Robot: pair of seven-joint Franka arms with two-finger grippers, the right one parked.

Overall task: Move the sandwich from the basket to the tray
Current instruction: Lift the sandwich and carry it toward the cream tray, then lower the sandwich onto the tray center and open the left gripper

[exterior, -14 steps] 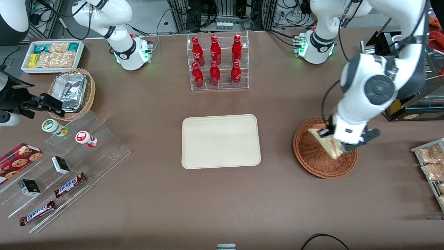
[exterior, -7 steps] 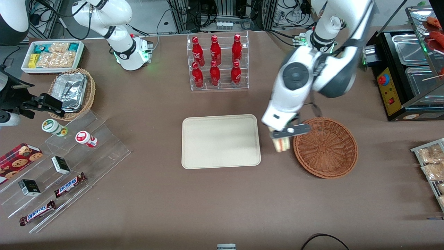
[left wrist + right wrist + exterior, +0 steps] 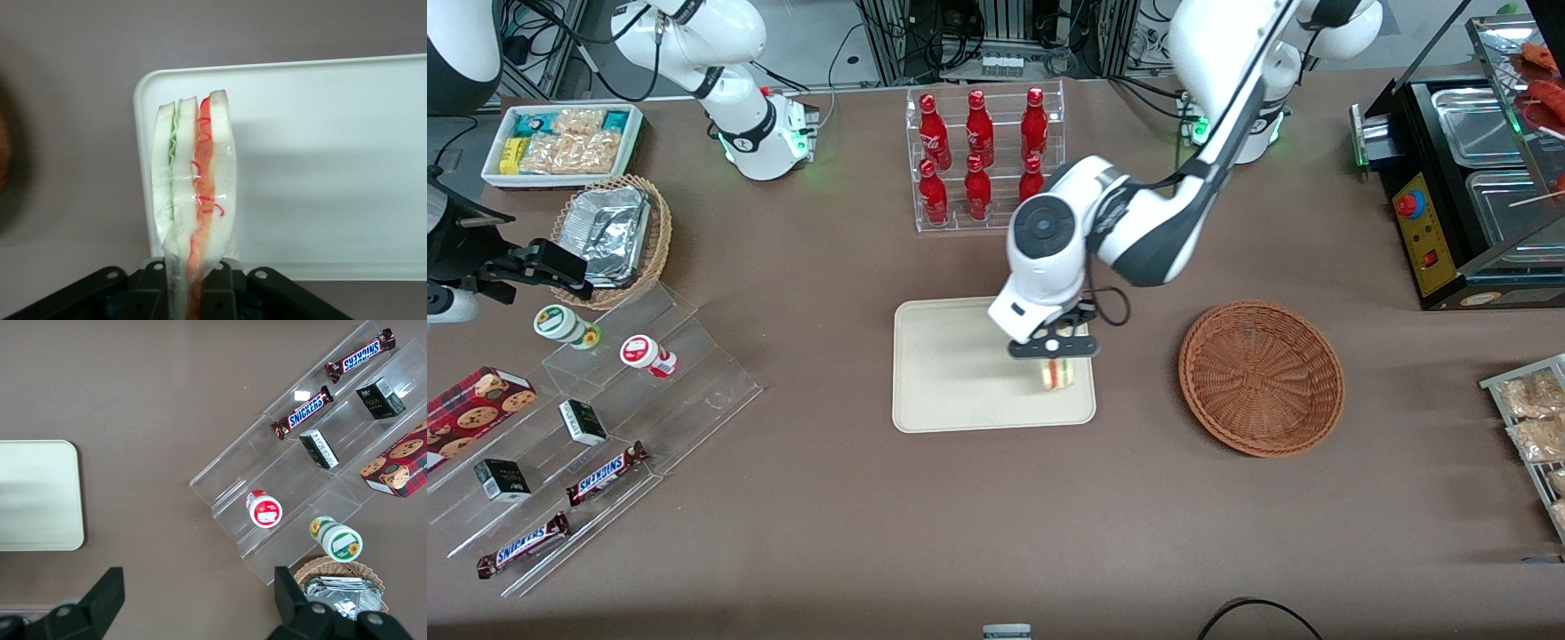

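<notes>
- cream-beige tray (image 3: 960, 373) is the landmark, lying flat on the brown bench (image 3: 827, 533); the arm covers part of its rim on the side toward the basket.
- gripper (image 3: 1055, 350) hangs over the tray, above the end nearest the basket, its fingers pinching the sandwich (image 3: 1056, 373).
- from the front, only the lower tip of the sandwich shows under the gripper; whether it touches the tray cannot be told.
- wrist view shows the sandwich (image 3: 195, 200) on edge, white bread with green and red filling layers, in clear wrap; its held end is hidden between the black fingers (image 3: 220, 290).
- in that view, the tray (image 3: 320, 167) runs out of frame, with one rounded corner showing by the sandwich.
- reddish-brown basket (image 3: 1261, 378) sits beside the tray toward the working arm's end of the bench, apart from it, with nothing in it.
- red bottles (image 3: 978, 160) in a clear rack stand farther from the front camera than the tray; the arm blocks part of the rack.
</notes>
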